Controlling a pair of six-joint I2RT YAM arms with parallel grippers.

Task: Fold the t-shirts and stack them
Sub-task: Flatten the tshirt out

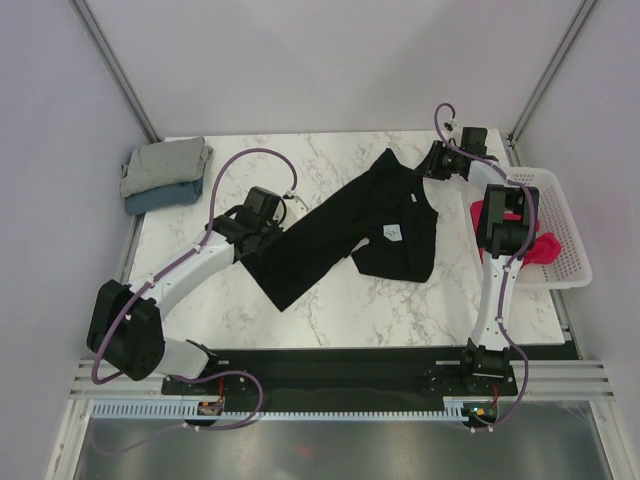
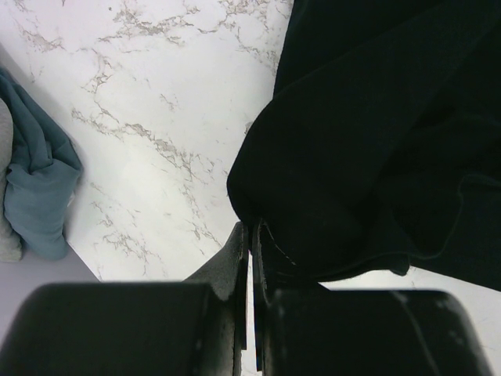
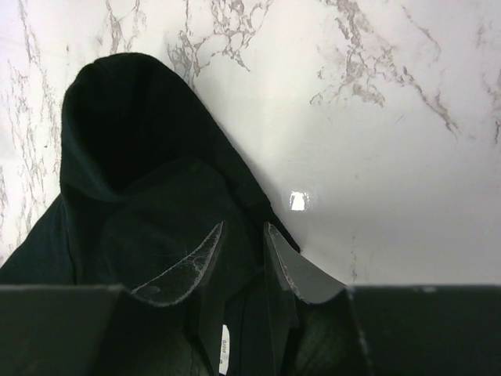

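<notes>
I find the marble table (image 1: 330, 300) carrying all the work. The black shirt (image 1: 340, 235) is the largest item on it. It runs as a long, part-bunched band from left of centre up toward the far right corner, with a wider fold of it lying flat right of centre.

A white mesh basket (image 1: 562, 205) sits on the right end of the table. At the far left corner I note a folded stack of two, the grey shirt (image 1: 165, 163) lying on top of the blue shirt (image 1: 160, 198) and well apart from the black one. The pink-red shirt (image 1: 545, 247) lies crumpled inside the basket, partly hidden behind the right arm.

The left gripper (image 2: 250, 235) is at the near-left end of the black band. In its wrist view the jaws are pressed together with the hem of the black shirt pinched at their tips. The right gripper (image 3: 241, 239) is at the far-right end of that shirt, near the basket's far corner. Its jaws stand part-way apart, still closing on the black cloth.

A small white tag (image 1: 392, 232) shows on the flat part of the black shirt.
</notes>
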